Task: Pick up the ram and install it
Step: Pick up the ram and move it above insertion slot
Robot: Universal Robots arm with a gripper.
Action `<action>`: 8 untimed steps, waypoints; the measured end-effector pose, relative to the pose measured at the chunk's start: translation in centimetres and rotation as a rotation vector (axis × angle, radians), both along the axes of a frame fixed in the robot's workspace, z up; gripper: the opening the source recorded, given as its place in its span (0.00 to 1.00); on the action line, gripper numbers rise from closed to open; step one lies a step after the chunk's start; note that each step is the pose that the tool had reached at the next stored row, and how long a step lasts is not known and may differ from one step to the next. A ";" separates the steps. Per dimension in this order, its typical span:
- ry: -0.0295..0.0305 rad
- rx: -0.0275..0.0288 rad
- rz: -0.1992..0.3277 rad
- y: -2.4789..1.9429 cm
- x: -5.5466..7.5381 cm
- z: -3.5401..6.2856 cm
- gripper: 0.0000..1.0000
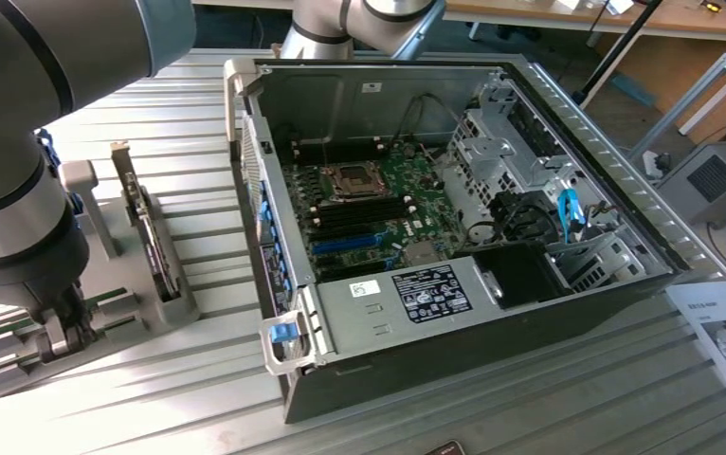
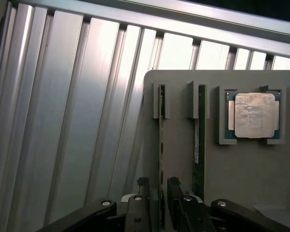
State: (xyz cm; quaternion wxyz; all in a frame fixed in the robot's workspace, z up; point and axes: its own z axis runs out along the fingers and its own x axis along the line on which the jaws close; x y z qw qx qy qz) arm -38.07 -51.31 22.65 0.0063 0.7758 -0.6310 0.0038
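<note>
— Where do we see the arm in the exterior view?

— At the exterior view's left. The arm [image 1: 9, 180] stands steep, and its gripper [image 1: 66, 330] points straight down into the grey holder [image 1: 161, 308] on the slatted table [image 1: 199, 379]. A card [image 1: 148, 227] stands upright in the holder just behind it. To the exterior view's right we see the open case [image 1: 325, 100] with the motherboard [image 1: 376, 204] lying flat inside, well apart from the gripper.

— And the wrist view?

— There we look down along the fingers [image 2: 143, 198]. They are spread, one on each side of the ram [image 2: 161, 135]. We make out a gap on at least one side, so they straddle it without pinching it.

— How does the ram look?

— It is a thin green strip seen edge-on. It stands on its long edge, with its far end seated in a slot of the holder. The other ram [image 2: 198, 140] stands parallel, just beside it, in its own slot.

— What does each view add?

— The wrist view gives us the spread of the fingers and the silvery CPU [image 2: 253, 115], which lies flat in a frame near the other ram. The exterior view gives us the arm's pose and the case.
</note>
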 end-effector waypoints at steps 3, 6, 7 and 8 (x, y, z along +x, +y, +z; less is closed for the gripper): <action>0.0002 -0.0002 0.000 -0.02 0.0 -0.09 0.29; -0.0001 0.0016 0.000 -0.02 0.0 -0.14 0.29; -0.0003 0.0038 0.000 -0.02 0.0 -0.18 0.29; -0.0001 0.0058 0.000 -0.02 0.0 -0.22 0.29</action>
